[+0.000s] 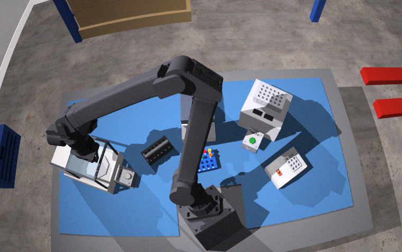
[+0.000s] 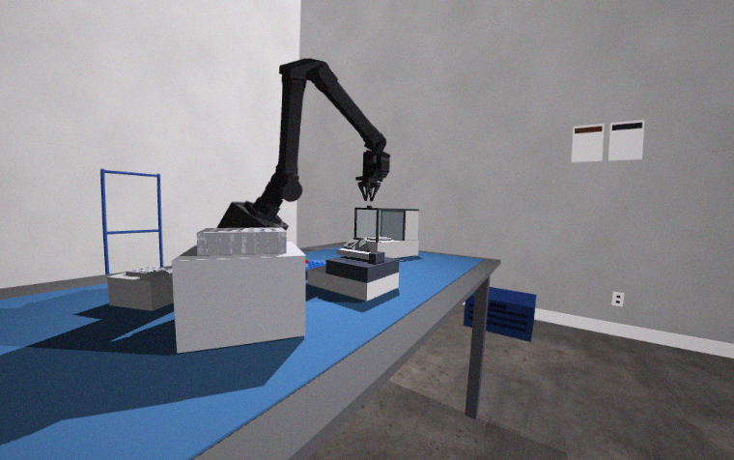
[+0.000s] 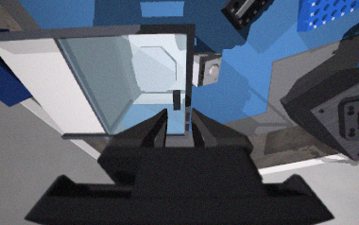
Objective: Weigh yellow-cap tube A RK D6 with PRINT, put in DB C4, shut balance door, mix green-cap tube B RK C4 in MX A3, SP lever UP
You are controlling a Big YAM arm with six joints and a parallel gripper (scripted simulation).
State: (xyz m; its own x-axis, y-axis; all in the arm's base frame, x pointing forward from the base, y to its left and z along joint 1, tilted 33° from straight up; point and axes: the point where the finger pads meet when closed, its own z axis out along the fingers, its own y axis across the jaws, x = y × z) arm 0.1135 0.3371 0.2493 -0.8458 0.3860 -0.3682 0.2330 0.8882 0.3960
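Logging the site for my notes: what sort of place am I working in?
Probably a laboratory: a glass-boxed balance, a blue tube rack with coloured caps, and a mixer with rows of bores.

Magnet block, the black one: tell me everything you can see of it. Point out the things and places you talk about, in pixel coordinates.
The black rectangular magnet block (image 1: 157, 150) (image 3: 245, 10) has a raised pale-grey bar lengthwise between rows of round holes. Its material looks matte. No tubes show in it. It lies flat, slantwise, on the blue mat (image 1: 112, 219) (image 2: 433, 271) (image 3: 236, 90), between glass-boxed balance (image 1: 59, 157) (image 2: 411, 227) (image 3: 47, 71) and blue rack (image 1: 216, 165) (image 2: 314, 264) (image 3: 305, 19); only the mat visibly touches it.

Hard-edged dark shadows cross the brightly lit mat (image 1: 142, 207) (image 2: 346, 335) (image 3: 236, 99).
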